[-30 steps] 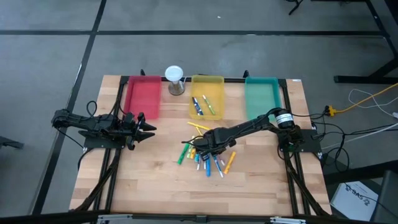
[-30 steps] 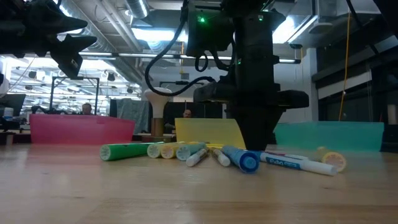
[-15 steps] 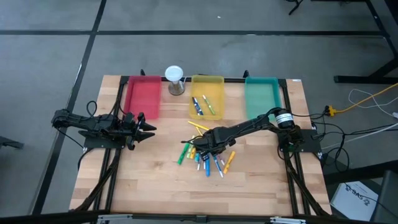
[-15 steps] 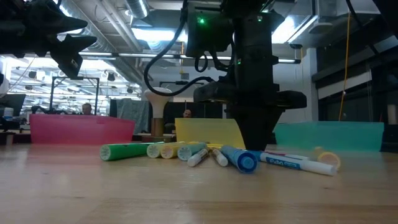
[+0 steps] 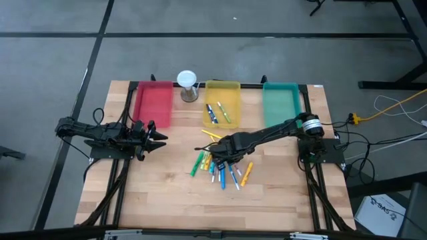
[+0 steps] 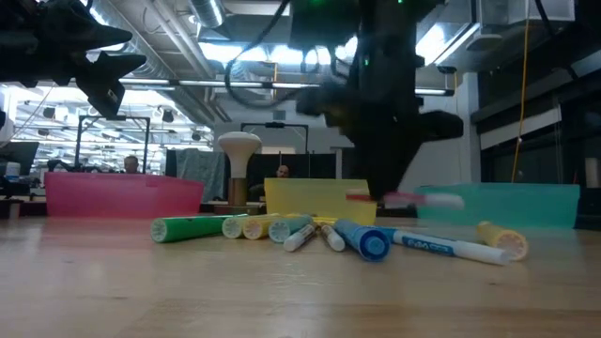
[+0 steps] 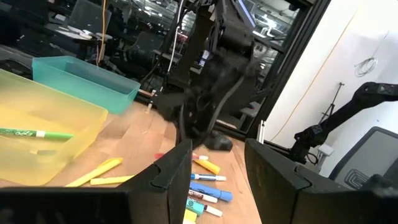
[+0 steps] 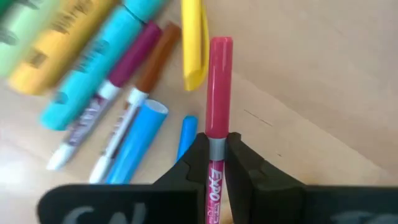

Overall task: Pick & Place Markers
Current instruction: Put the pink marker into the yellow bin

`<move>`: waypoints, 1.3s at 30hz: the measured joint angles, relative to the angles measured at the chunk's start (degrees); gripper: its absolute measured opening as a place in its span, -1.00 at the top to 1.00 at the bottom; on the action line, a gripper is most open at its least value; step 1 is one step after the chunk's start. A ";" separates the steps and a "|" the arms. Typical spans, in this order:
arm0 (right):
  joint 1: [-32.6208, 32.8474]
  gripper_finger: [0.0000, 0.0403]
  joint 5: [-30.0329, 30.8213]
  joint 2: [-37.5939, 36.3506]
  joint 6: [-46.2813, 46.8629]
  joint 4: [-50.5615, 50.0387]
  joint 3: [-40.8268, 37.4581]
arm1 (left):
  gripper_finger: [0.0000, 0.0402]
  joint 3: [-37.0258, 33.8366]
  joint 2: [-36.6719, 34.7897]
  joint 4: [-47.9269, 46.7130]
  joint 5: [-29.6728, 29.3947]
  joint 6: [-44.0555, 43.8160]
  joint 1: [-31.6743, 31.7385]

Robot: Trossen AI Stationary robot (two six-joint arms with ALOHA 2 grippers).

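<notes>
A loose pile of markers (image 5: 225, 171) in green, yellow, orange and blue lies on the wooden table (image 5: 153, 193) near its middle. A few more markers (image 5: 219, 112) lie inside the yellow tray (image 5: 223, 87). My right gripper (image 5: 218, 154) hangs over the pile, pointing down, shut on a red-capped marker (image 6: 406, 198). My left gripper (image 5: 160, 139) waits at the table's left side, open and holding nothing. My right gripper pinches the red-capped marker between its two fingers on the red barrel just behind the cap (image 8: 215, 147). The fingers come from above, pointing down, and lie across the marker. The marker sits about level, lifted clear of the pile and the table.
A red tray (image 5: 154, 103), the yellow tray and a teal tray (image 5: 281, 103) stand side by side along the far edge. A white-topped hourglass-like object (image 5: 187, 85) stands between the red and yellow trays. Bare wood lies toward the near edge.
My right gripper has risen straight up from the pile, staying shut, and has lifted the red-capped marker clear of the table. The other markers lie where they were.
</notes>
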 joint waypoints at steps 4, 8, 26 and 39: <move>-1.19 0.86 2.08 -2.64 -0.03 0.02 0.00 | 0.29 0.00 0.00 0.00 -0.01 0.00 -0.01; -3.69 0.86 4.47 -6.31 -1.48 0.72 0.04 | 0.29 0.01 0.00 0.00 -0.01 0.00 -0.01; -23.29 0.86 3.90 -10.25 -17.68 7.96 9.30 | 0.29 0.01 0.00 0.00 -0.01 0.00 0.00; -31.00 0.86 -0.11 -10.25 -23.34 10.64 9.42 | 0.29 -0.01 0.00 0.00 -0.01 0.00 0.00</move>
